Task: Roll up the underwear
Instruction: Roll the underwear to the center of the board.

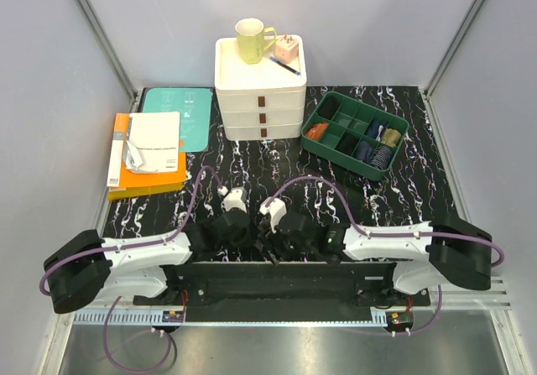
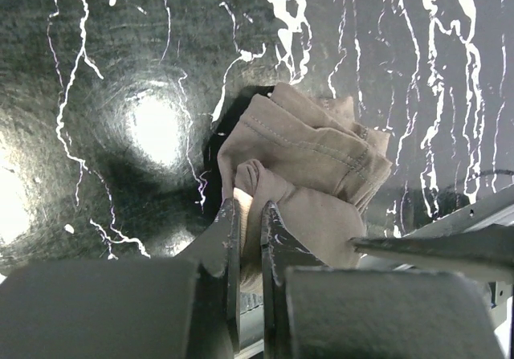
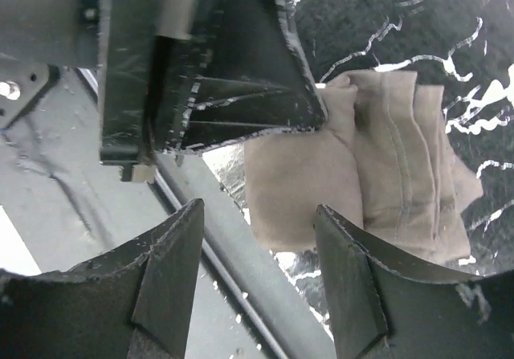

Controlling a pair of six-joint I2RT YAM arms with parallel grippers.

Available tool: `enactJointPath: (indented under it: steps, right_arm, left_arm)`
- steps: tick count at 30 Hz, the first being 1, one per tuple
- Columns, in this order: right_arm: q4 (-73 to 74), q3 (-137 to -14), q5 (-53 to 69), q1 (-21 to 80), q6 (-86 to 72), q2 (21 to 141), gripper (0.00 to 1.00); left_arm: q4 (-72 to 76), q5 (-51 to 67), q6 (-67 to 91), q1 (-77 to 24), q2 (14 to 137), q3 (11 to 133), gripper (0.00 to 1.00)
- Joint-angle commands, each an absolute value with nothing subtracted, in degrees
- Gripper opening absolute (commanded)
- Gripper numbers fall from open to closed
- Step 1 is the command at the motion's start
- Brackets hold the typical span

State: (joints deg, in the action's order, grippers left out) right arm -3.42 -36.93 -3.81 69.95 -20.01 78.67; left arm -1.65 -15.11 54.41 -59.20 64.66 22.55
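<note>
Left gripper (image 2: 250, 214) fills the foreground of the left wrist view. Its 2 jaws are almost together, with only a narrow slit between them, and they pinch a fold of the underwear (image 2: 313, 150). The garment shows here as a tan, bunched bundle with visible stitched seams. It lies on the black, white-veined tabletop (image 1: 277, 161), directly beyond the jaw tips.

Right gripper (image 3: 257, 212) is seen from its own wrist camera with the jaws spread wide apart and gripping nothing. The same tan bundle lies beyond and between the 2 tips, in several parallel folds. The left gripper's black jaw body presses on the upper edge of the bundle. The cloth sits at the near edge of the tabletop, just beside a grey metal rail (image 3: 72, 182).

In the top external view both arms reach inward and their grippers meet at the centre of the near edge. The grippers hide the underwear from this camera.

Other items, all well apart from the grippers:
- 1 white drawer unit (image 1: 261, 98) with 3 drawers, at the far centre.
- 1 yellow-green mug (image 1: 250, 39), 1 small pink cube (image 1: 287, 50) and 1 pen (image 1: 284, 63), on top of the unit.
- 1 green compartment tray (image 1: 337, 162) to the right of the unit, holding small coloured bundles.
- 1 stack of books (image 1: 147, 153) at the far left.
</note>
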Motion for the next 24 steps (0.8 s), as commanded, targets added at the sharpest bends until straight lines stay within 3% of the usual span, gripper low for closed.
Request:
enactJointPath:
  steps: [1, 13, 21, 24]
  right_arm:
    - [-8.8, -38.7, -10.2, 73.1, -14.3, 81.3, 0.64]
    - [-4.0, -42.7, -26.4, 79.8, -15.9, 92.9, 0.63]
    - [-1.6, -45.4, -31.0, 81.3, -17.6, 100.2, 0.52]
    - [-0.8, -45.9, -30.8, 81.7, -17.1, 102.2, 0.41]
  left_arm:
    - [-3.0, -13.7, 53.7, -59.4, 65.2, 24.8, 0.0]
    - [-1.2, -10.2, 54.5, -58.1, 65.0, 24.2, 0.0]
    - [2.4, -5.5, 54.1, -55.1, 64.8, 21.9, 0.0]
    - [2.8, -4.0, 53.5, -53.4, 64.3, 21.5, 0.0]
